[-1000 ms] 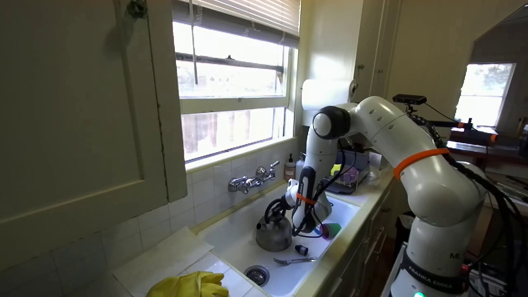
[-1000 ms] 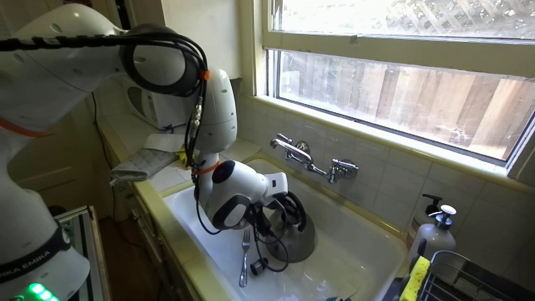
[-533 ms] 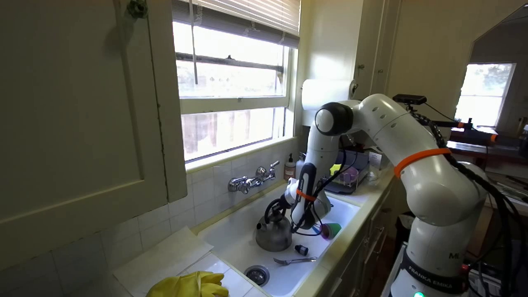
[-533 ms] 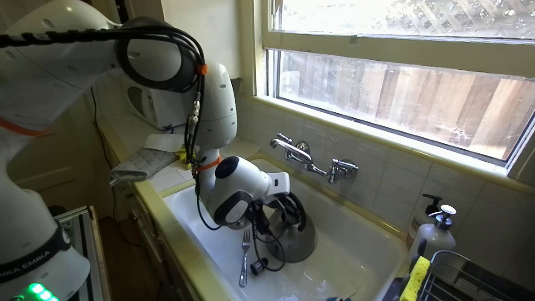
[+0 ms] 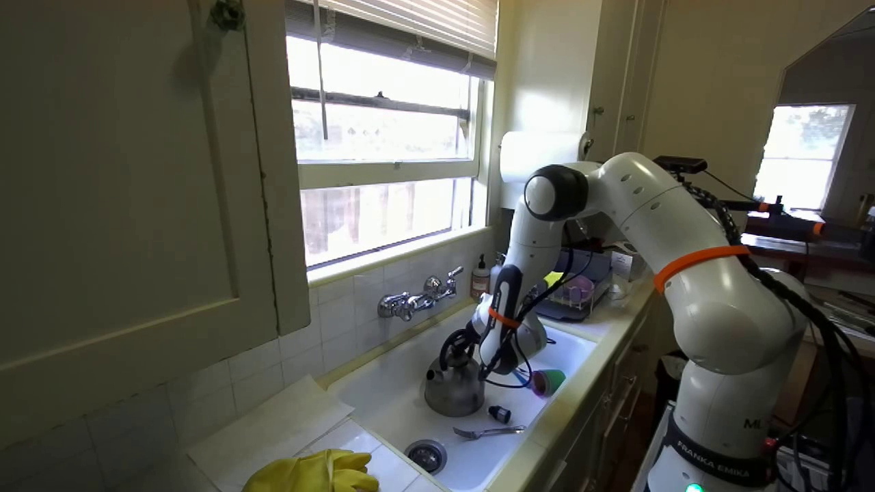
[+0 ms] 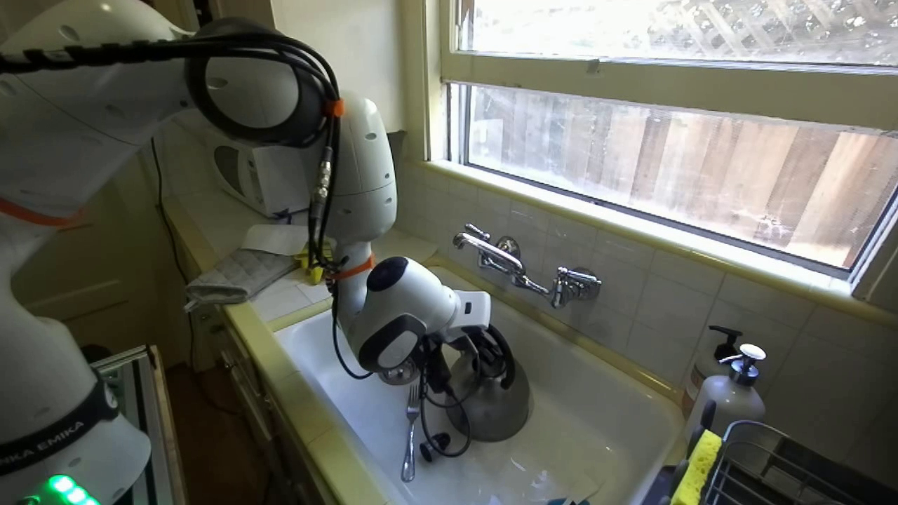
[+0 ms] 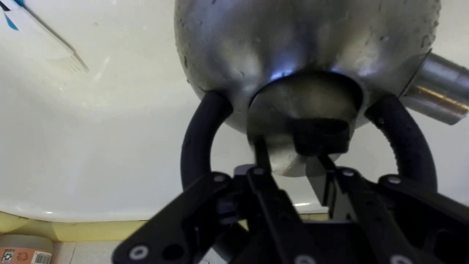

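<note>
A steel kettle point(image 7: 307, 36) stands in the white sink; it also shows in both exterior views point(image 5: 454, 395) point(image 6: 494, 414). It has a black arched handle point(image 7: 199, 143), a short spout point(image 7: 438, 90) and a round lid point(image 7: 274, 110) with a black knob point(image 7: 322, 137). My gripper point(image 7: 289, 154) reaches in at the handle, its fingers apart with a gap between them. The right fingertip overlaps the knob; I cannot tell if it touches. A dark gap shows along the lid's upper edge; whether the lid is seated is unclear. In both exterior views the fingertips are hidden.
A fork point(image 5: 489, 432), a small dark cup point(image 5: 500, 414) and a pink-green cup point(image 5: 549, 383) lie in the sink. A faucet point(image 6: 526, 270) juts from the tiled wall. Soap bottles point(image 6: 726, 400) and a dish rack point(image 6: 758, 449) stand by the sink; yellow gloves point(image 5: 311, 471) lie opposite.
The arm's elbow and wrist have risen slightly, and the hand has shifted a little, uncovering more of the drain in an exterior view. The kettle has barely moved.
</note>
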You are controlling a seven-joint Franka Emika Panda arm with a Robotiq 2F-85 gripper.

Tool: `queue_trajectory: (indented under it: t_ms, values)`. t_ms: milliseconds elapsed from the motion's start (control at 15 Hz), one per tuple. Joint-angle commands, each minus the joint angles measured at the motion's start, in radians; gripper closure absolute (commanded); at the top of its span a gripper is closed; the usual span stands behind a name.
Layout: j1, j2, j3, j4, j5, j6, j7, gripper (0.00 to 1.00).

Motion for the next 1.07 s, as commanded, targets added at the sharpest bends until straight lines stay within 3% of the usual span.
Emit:
queue_trajectory:
  t_ms: [0,133,200,333,1000]
  values:
    - [0.013,-0.024,-0.004,-0.022,0.027,-0.058,0.005,0.97]
    - [0.013,-0.029,-0.001,-0.022,0.024,-0.072,0.005,1.00]
    - [0.016,-0.029,-0.004,-0.021,0.028,-0.079,0.003,0.72]
    - [0.016,-0.032,-0.005,-0.022,0.031,-0.095,0.001,0.72]
    - [-0.021,-0.044,0.035,-0.038,-0.004,-0.093,0.019,0.00]
